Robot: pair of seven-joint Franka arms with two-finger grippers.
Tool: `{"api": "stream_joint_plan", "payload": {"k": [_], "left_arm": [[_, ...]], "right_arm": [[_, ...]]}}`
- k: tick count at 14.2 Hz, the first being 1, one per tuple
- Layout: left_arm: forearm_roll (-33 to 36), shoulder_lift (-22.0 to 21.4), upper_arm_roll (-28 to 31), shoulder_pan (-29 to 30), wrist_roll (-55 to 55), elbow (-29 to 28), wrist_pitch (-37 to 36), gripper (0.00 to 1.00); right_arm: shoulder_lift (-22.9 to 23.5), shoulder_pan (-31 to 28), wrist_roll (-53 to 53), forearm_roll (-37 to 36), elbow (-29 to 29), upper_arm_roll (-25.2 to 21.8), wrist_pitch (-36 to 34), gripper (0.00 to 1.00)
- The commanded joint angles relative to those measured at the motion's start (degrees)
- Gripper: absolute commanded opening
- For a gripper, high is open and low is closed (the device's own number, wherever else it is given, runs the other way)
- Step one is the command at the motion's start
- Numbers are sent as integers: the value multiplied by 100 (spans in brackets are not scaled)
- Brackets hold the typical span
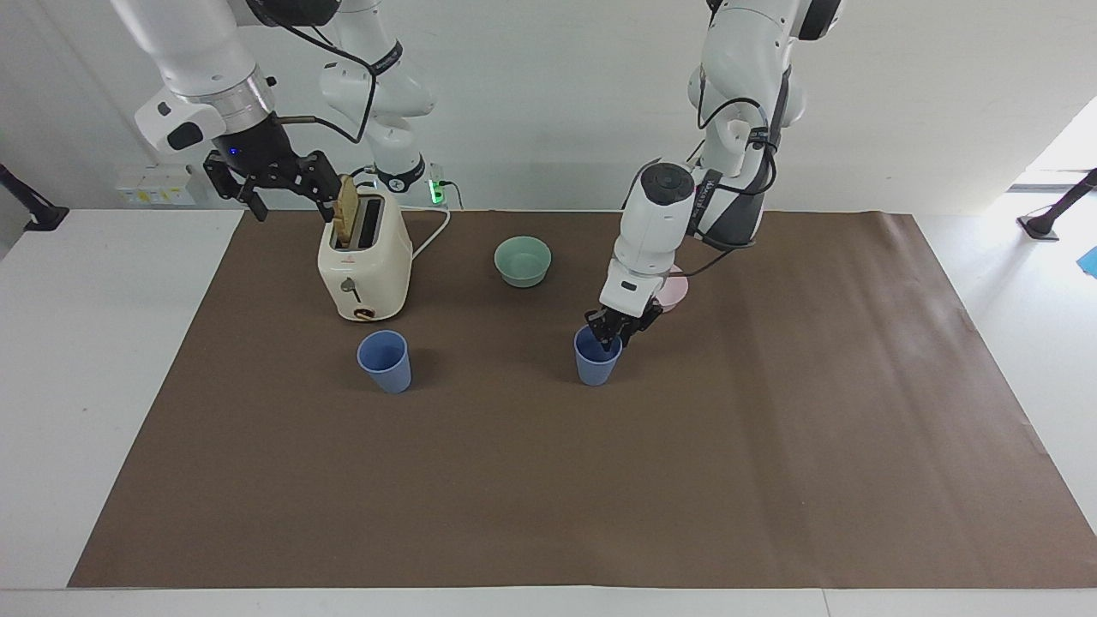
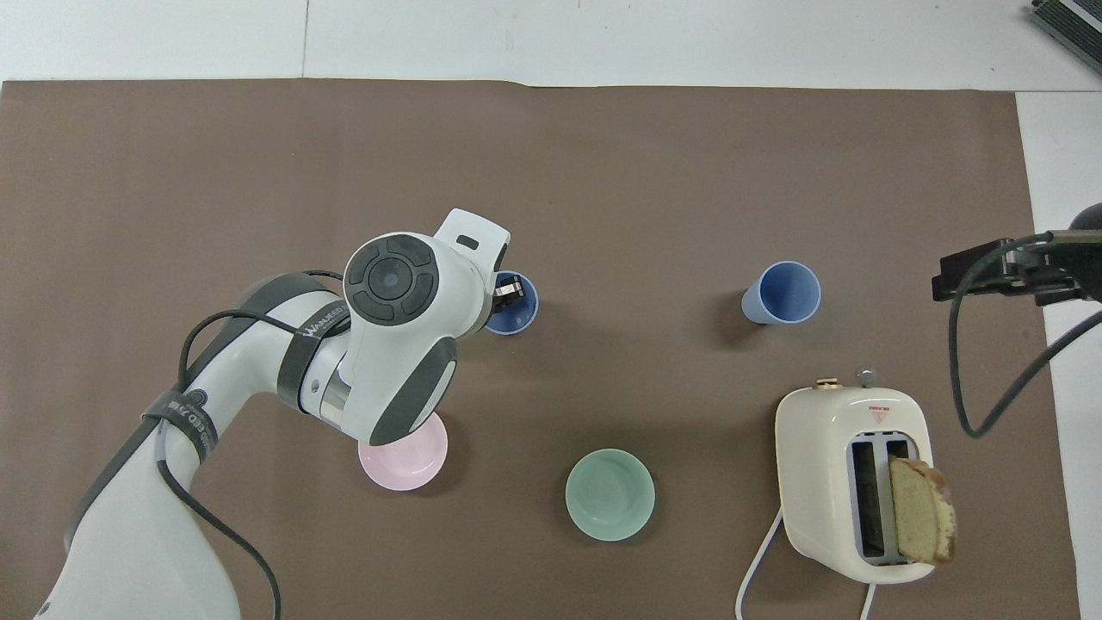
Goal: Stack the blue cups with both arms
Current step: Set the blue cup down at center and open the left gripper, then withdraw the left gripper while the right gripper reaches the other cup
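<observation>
Two blue cups stand upright on the brown mat. One cup is in front of the toaster, with nothing touching it. The other cup stands near the middle of the mat. My left gripper is at that cup's rim, on its robot side, reaching down into its mouth. My right gripper hangs open beside the toaster's top, toward the right arm's end of the table, holding nothing; only part of it shows in the overhead view.
A cream toaster holds a bread slice in one slot. A green bowl and a pink bowl sit nearer to the robots than the cups.
</observation>
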Motion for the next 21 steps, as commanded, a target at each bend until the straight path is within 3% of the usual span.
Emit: {"api": "stream_joint_plan", "payload": {"k": [1, 3, 7, 10, 14, 21], "left_arm": [[161, -133, 74, 90, -60, -50, 14, 100], [170, -221, 127, 169, 44, -32, 22, 100], [214, -380, 145, 801, 905, -23, -21, 100], [214, -590, 145, 1354, 1790, -50, -399, 100], [144, -1099, 127, 2058, 3390, -59, -1110, 100], [126, -1821, 180, 2446, 4465, 221, -2304, 100]], "right_arm": [[-89, -79, 5, 132, -123, 49, 116, 100], [-107, -105, 48, 141, -210, 49, 326, 100], [-213, -106, 66, 141, -1149, 32, 1301, 100], [76, -62, 92, 132, -1668, 32, 1942, 100], [683, -9, 75, 123, -1906, 41, 2531, 100], [1105, 176, 66, 106, -2363, 32, 3209, 100]]}}
